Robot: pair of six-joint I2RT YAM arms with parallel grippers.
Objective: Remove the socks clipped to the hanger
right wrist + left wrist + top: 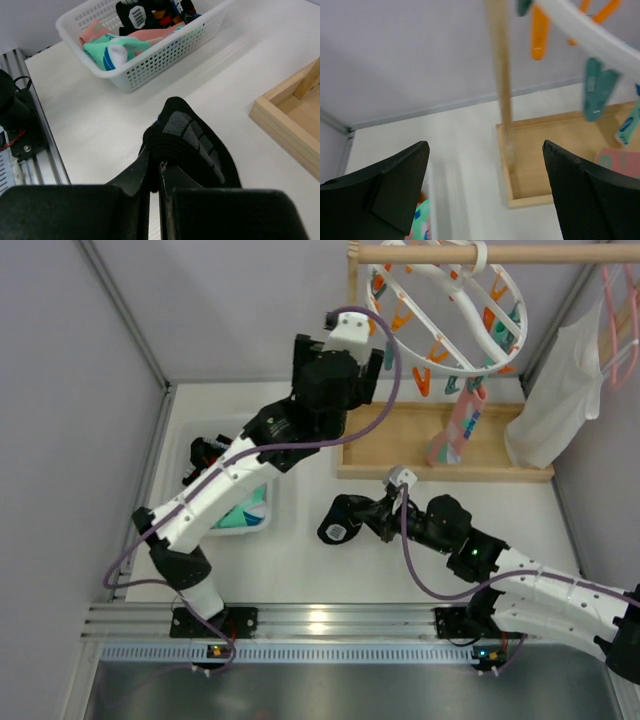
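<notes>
While the left fingers point(390, 185) are hanging wide apart beside the hanger point(585, 27), the right fingers point(125, 175) are clamping one black sock point(195, 140) above the bench point(300, 560).

Grey walls point(60, 390) are closing in the white bench on the left and at the back. One white basket point(165, 55) is sitting near the left edge, holding socks point(107, 50) too bunched to count, with open bench lying between it and the wooden tray point(400, 455). One pink sock point(458, 425) is dangling from the hanger above that tray. One white garment point(555, 390) is hanging at the far right.
</notes>
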